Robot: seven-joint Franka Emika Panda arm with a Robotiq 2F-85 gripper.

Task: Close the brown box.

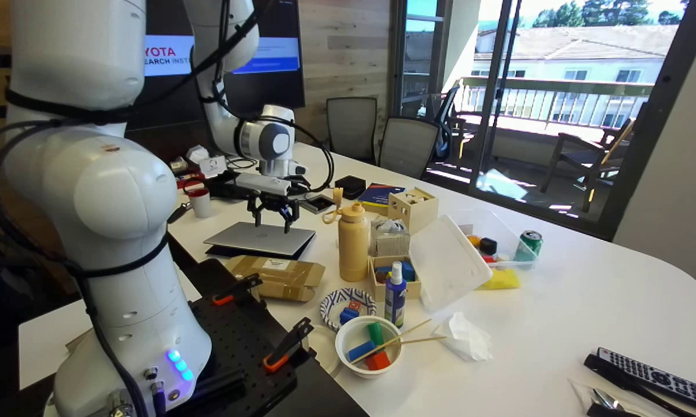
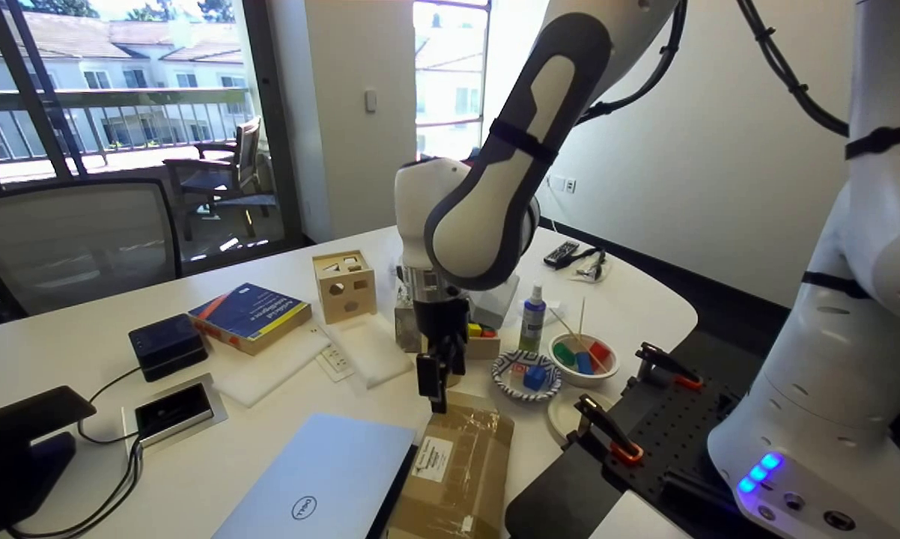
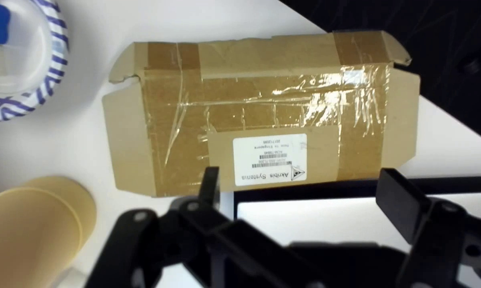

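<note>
The brown box is a low, flat cardboard carton with shiny tape and a white label; it shows in both exterior views (image 1: pixel 284 282) (image 2: pixel 471 471) and in the wrist view (image 3: pixel 244 108). Its end flaps (image 3: pixel 126 140) (image 3: pixel 400 116) stick out at both short ends. A long strip with small tabs (image 3: pixel 264 56) runs along its side away from the laptop. My gripper (image 1: pixel 273 225) (image 2: pixel 444 393) (image 3: pixel 298 176) is open, with nothing between its fingers. It hangs above the laptop and the box's label side, apart from the box.
A closed silver laptop (image 1: pixel 261 237) (image 2: pixel 323 471) lies right beside the box. A tan bottle (image 1: pixel 354 243) (image 3: pixel 40 228) and a patterned paper bowl (image 1: pixel 348 307) (image 2: pixel 526 374) stand near one end. Black clamps (image 1: pixel 238 288) and the robot's mounting plate (image 1: pixel 232 330) border the box.
</note>
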